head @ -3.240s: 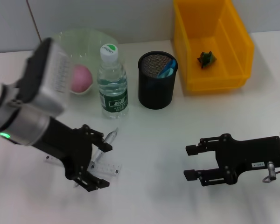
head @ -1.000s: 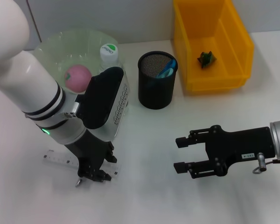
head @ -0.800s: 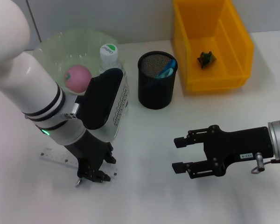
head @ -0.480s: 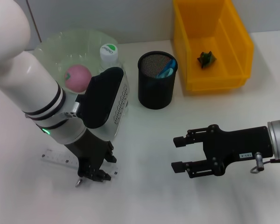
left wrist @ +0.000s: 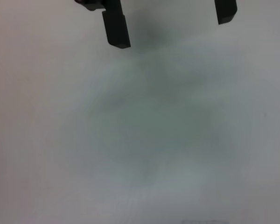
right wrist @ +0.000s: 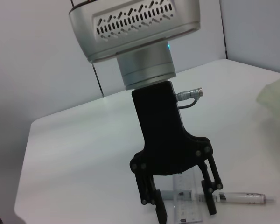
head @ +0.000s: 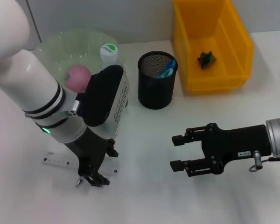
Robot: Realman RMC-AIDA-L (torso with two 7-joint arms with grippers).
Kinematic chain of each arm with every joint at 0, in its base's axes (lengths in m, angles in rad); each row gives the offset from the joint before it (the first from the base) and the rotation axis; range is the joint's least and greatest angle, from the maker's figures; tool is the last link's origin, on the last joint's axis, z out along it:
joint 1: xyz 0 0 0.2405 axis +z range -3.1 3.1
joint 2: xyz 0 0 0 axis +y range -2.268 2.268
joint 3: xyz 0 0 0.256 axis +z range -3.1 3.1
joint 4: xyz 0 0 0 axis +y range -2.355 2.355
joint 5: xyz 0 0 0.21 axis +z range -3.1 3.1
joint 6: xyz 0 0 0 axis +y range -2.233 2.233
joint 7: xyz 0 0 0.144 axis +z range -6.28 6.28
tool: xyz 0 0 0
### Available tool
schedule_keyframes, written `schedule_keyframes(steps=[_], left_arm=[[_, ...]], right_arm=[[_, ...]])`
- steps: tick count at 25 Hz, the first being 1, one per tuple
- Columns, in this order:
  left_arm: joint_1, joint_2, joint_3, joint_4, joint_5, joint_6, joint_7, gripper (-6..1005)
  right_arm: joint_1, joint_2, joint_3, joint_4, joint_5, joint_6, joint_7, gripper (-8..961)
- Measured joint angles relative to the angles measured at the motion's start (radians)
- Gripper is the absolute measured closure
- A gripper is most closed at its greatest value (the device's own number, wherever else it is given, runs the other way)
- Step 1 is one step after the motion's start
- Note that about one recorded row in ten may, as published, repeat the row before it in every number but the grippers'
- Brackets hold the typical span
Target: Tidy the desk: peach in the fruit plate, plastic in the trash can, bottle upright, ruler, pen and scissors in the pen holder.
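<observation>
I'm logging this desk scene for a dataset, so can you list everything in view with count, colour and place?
peach: 1, pink, in the fruit plate at the back left
fruit plate: 1, pale green translucent, back left
bottle: 1, clear with a white and green cap, upright beside the plate, mostly hidden by the left arm
pen holder: 1, black mesh, back centre, something blue inside
trash can: 1, yellow bin, back right
plastic: 1, dark green scrap, in the trash can
ruler: 1, clear, flat on the desk under the left gripper
pen: 1, white, lying across the ruler
left gripper: open, straddling ruler and pen
right gripper: open, over bare desk at right
</observation>
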Motion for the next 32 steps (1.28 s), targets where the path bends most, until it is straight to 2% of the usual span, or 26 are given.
schedule_keyframes(steps=[6, 17, 27, 31, 32], left_arm=[[0.003, 0.000, 0.001, -0.006, 0.009, -0.009, 0.013, 201], [0.004, 0.000, 0.003, -0.025, 0.005, -0.041, 0.023, 206], [0.001, 0.000, -0.006, -0.035, 0.000, -0.035, 0.046, 444], [0.001, 0.004, -0.076, -0.028, -0.034, 0.020, 0.060, 612], [0.001, 0.005, -0.106, -0.025, -0.046, 0.041, 0.063, 612]], right_arm=[[0.001, 0.000, 0.000, 0.001, 0.001, 0.000, 0.000, 286], [0.004, 0.001, 0.000, 0.001, 0.001, 0.000, 0.000, 287], [0.013, 0.002, 0.000, 0.001, 0.002, 0.001, 0.000, 289], [0.014, 0.002, 0.000, -0.002, 0.002, 0.001, 0.000, 289], [0.014, 0.002, 0.000, -0.002, 0.002, 0.001, 0.000, 289]])
